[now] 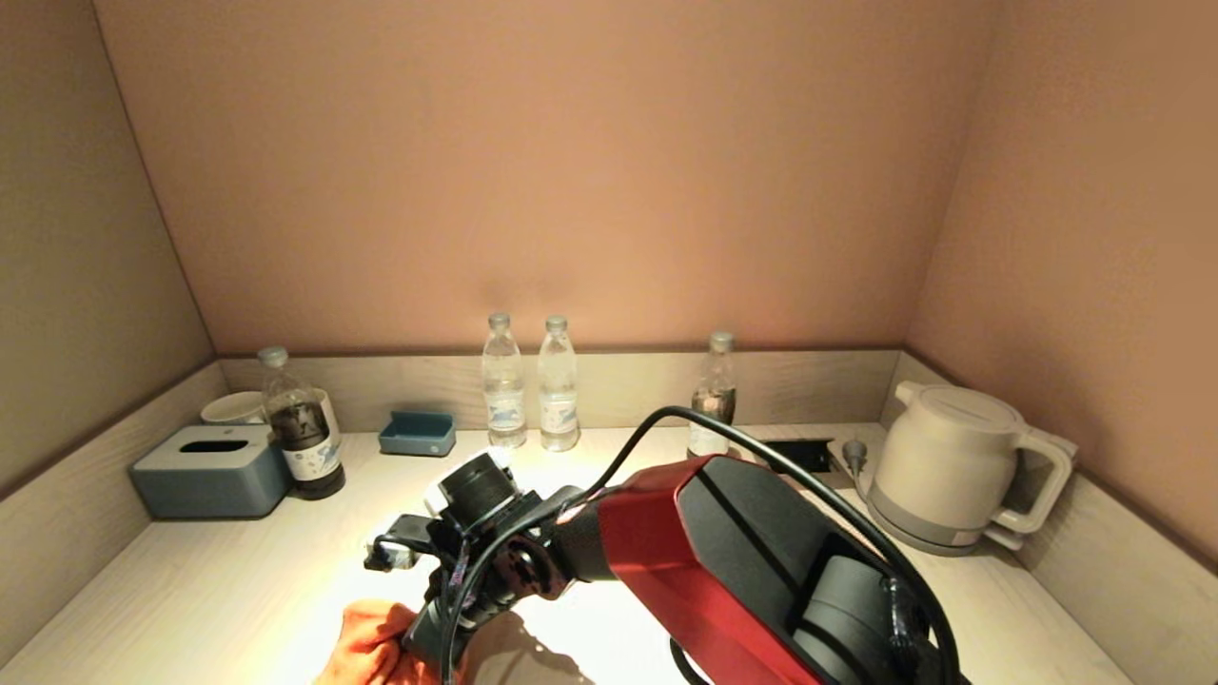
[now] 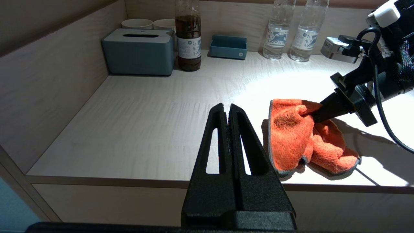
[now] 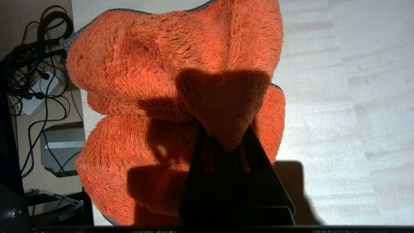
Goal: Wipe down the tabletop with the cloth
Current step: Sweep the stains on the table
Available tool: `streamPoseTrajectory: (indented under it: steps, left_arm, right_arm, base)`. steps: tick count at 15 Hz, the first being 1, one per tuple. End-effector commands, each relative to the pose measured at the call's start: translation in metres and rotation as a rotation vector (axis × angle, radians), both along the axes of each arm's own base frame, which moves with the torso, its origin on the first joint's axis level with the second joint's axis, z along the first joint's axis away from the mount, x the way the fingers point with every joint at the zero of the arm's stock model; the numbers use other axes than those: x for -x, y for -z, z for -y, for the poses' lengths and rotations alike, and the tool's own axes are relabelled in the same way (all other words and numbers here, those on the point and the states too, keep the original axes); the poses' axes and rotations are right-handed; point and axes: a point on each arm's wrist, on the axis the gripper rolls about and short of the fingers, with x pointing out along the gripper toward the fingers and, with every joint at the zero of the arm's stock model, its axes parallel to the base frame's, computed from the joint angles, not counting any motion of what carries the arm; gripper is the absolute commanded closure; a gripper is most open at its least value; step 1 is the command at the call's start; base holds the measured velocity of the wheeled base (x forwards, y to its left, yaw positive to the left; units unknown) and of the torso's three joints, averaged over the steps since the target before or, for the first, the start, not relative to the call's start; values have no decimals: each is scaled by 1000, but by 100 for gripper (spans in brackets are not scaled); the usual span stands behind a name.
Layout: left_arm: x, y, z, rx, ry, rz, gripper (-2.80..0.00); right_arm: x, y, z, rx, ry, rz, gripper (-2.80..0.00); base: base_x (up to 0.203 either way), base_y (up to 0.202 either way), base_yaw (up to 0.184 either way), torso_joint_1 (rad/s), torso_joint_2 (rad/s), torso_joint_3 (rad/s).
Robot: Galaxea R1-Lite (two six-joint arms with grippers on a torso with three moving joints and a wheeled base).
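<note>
Orange and fluffy, the cloth [image 1: 366, 652] lies bunched at the lower left of the head view, near the tabletop's [image 1: 219, 590] front edge. The right gripper [image 3: 226, 142], just right of it, has its fingers clamped on a fold. The left gripper [image 2: 229, 110], fingers pressed together, hovers beside the cloth, apart from it

Orange fleecy cloth [image 2: 297, 136] with grey edging, crumpled and folded over itself, lay on the pale wood-grain tabletop [image 2: 145, 116] near its front edge, one fold pinched upward
</note>
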Motion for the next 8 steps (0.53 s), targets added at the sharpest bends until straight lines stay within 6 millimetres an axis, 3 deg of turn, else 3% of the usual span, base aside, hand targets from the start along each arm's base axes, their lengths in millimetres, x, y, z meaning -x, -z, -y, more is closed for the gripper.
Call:
streamPoseTrajectory:
  steps: [1, 8]
  left_arm:
    - [0, 0, 0, 1, 0, 0, 0]
    - [0, 0, 0, 1, 0, 0, 0]
  right_arm:
    - [-4, 8, 6, 35, 29, 6, 0]
    - [-24, 14, 21, 83, 139, 55, 0]
  base:
    - [0, 0, 0, 0, 0, 0]
    - [0, 0, 0, 0, 0, 0]
